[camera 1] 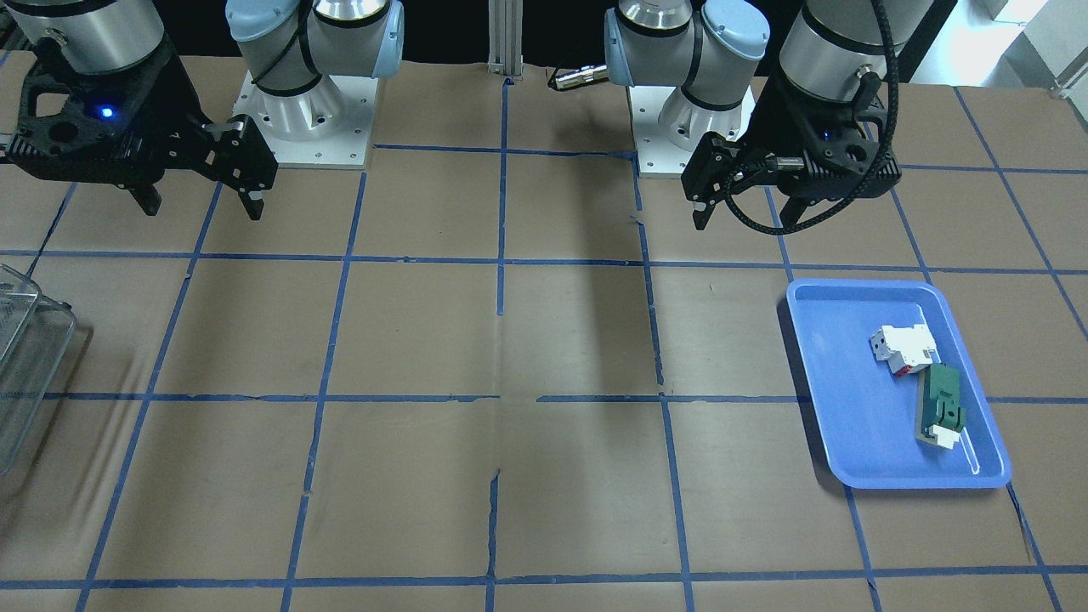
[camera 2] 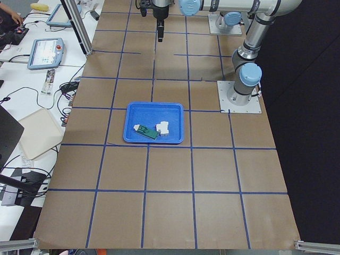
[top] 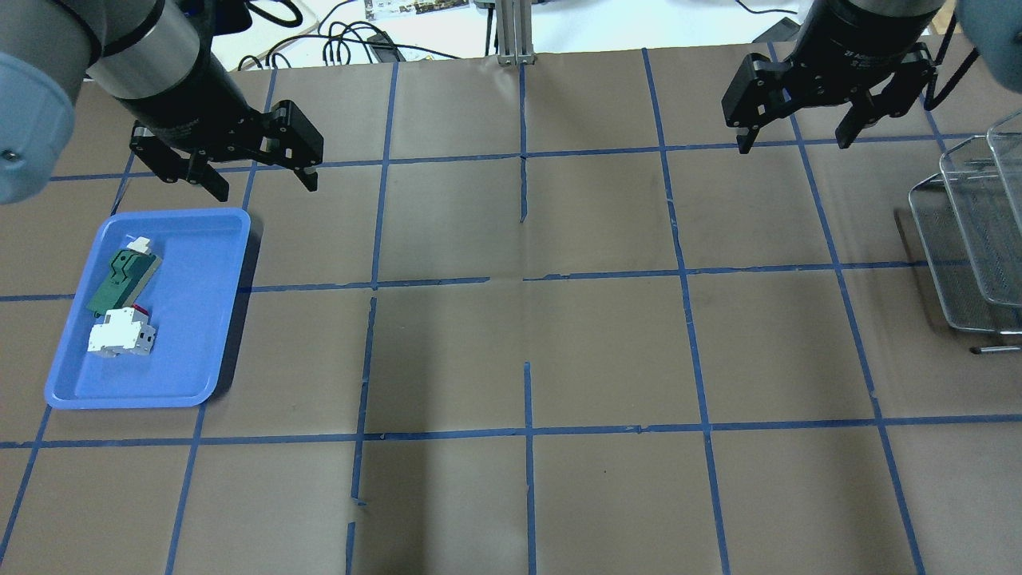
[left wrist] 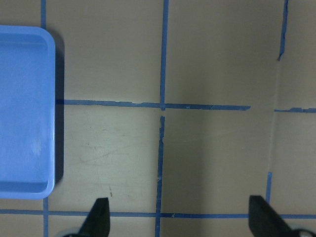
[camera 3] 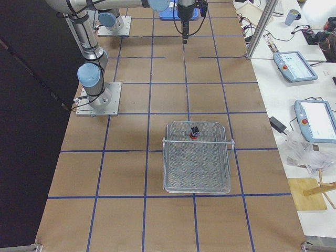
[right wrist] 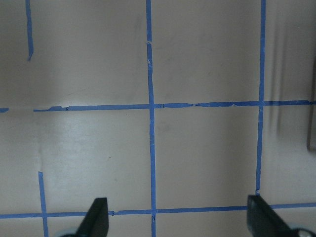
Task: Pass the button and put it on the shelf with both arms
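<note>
Black two-finger tooling on both arms is empty. The left gripper [top: 265,185] has its fingers spread wide with only bare brown paper between them, and it hangs over the table [top: 527,359] just beyond the far corner of the blue tray [top: 192,351] at the table's left end. The right gripper [top: 794,145] is likewise spread and carries nothing, and it hangs near the far edge, short of the right end. The button [camera 3: 194,132] is in neither claw. It lies inside the wire shelf [camera 3: 164,157] at the table's right end, close to the middle of the rim that faces the table's centre. It is too small in view to tell its pose. The tray holds only the white block [top: 120,334] and the green-and-white piece [top: 124,275], which lie close together. The placement appears complete. In my assessment, the button is a light, rigid plastic part. Its domed red cap is smooth and likely to slip or depress under pressure, and the open mesh may let it tip. Any further grip is best taken across the flat sides of the block base, not on the cap.
</note>
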You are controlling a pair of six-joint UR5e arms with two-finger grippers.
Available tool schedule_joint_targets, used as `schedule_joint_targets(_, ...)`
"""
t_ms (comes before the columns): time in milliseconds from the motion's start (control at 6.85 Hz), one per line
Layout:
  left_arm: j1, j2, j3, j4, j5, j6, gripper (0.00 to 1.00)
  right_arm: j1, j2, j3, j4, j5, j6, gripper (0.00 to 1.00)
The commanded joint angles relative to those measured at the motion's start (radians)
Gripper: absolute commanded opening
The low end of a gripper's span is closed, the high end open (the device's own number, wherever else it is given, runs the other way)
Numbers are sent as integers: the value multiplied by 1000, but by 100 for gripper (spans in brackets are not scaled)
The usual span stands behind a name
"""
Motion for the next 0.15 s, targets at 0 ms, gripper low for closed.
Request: schedule_joint_targets(0, -2, -5, 0, -2, -4, 1, 100, 1, -3, 0, 1, 1, 0, 100)
